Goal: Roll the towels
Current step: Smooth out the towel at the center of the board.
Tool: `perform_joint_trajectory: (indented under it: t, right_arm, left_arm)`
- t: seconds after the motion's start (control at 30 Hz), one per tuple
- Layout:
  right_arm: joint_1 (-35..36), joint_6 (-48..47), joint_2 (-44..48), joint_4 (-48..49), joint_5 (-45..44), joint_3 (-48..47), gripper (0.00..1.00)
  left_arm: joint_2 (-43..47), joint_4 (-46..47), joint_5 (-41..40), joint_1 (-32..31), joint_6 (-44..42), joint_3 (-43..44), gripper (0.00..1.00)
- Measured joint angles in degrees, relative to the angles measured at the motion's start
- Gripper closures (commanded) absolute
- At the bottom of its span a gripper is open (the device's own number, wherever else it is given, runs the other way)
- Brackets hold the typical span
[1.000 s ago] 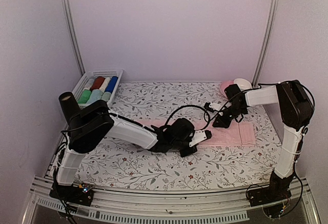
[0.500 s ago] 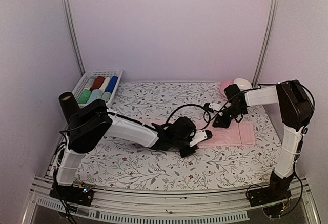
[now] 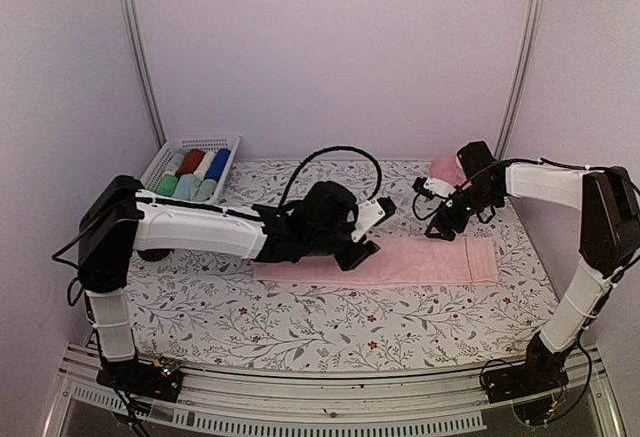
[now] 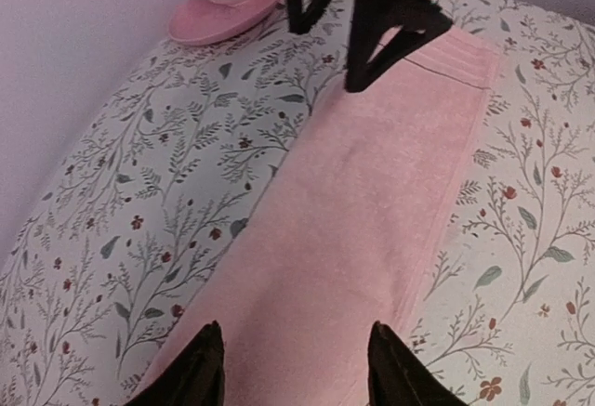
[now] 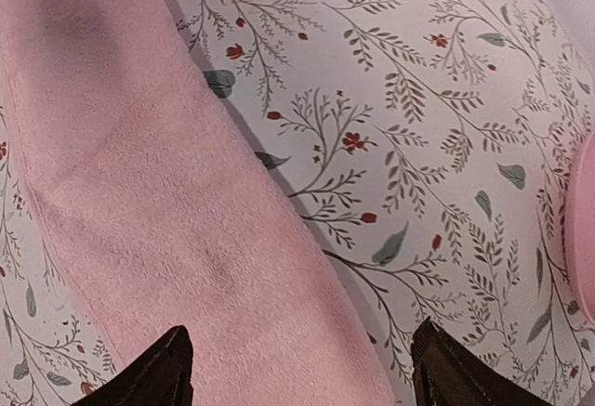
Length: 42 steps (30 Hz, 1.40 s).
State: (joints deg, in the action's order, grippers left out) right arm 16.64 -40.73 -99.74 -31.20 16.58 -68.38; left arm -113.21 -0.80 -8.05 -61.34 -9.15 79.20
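Fuzzy pink towel [image 3: 420, 260], flat long strip on floral table [image 3: 300, 322], L pincer [image 4: 294, 355] & R pincer [image 5: 299, 364] open above it, basket [image 3: 200, 141] at 10 o'clock in top view only.

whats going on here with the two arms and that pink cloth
Two robot arms are working on a pink towel, which lies flat in a long strip on the floral table. The left pincer is open over its middle and the right pincer is open near its right end; neither grips it. No roll is started yet. Rolled cloths sit in a basket at back left.
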Motion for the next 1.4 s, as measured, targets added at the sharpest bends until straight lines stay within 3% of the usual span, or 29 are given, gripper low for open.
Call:
perform_joint_trajectory:
  t: [0.07, 0.13, 0.17, 0.3, 0.5, 0.8, 1.1, 1.4]
  right_arm:
    - [-2.4, 0.7, 3.3, -0.7, -0.2, 0.4, 0.23]
    - [-5.0, 1.0, 5.8, -0.8, -0.3, 1.9, 0.45]
    - [-6.6, 1.2, 6.8, -1.0, -0.5, 2.9, 0.51]
    - [-12.0, 3.0, 7.4, -1.8, -1.1, 5.8, 0.58]
    - [-15.0, 5.4, 5.9, -0.9, -4.3, 7.1, 0.63]
    - [-15.0, 6.8, -0.1, 2.6, -9.9, 8.5, 0.65]
    - [-15.0, 7.6, -1.4, 5.1, -13.6, 8.8, 0.66]
    - [-16.0, 8.2, -1.5, 7.0, -16.1, 8.8, 0.66]
  left_arm:
    - [3.9, 0.0, -2.5, 2.1, 1.9, -1.8, 0.54]
    - [6.8, 0.0, -4.5, 4.7, 3.7, -4.0, 0.59]
    - [8.2, 0.0, -5.6, 6.3, 4.8, -5.7, 0.64]
    - [11.3, -0.7, -9.1, 12.1, 8.4, -12.3, 0.78]
    - [11.5, -2.6, -13.8, 16.7, 11.2, -18.1, 0.85]
    - [5.8, -2.1, -16.3, 20.5, 12.3, -17.3, 0.89]
    - [-1.3, -2.3, -18.7, 21.1, 12.3, -16.2, 0.90]
    - [-1.9, -2.4, -19.7, 21.1, 12.2, -15.4, 0.90]
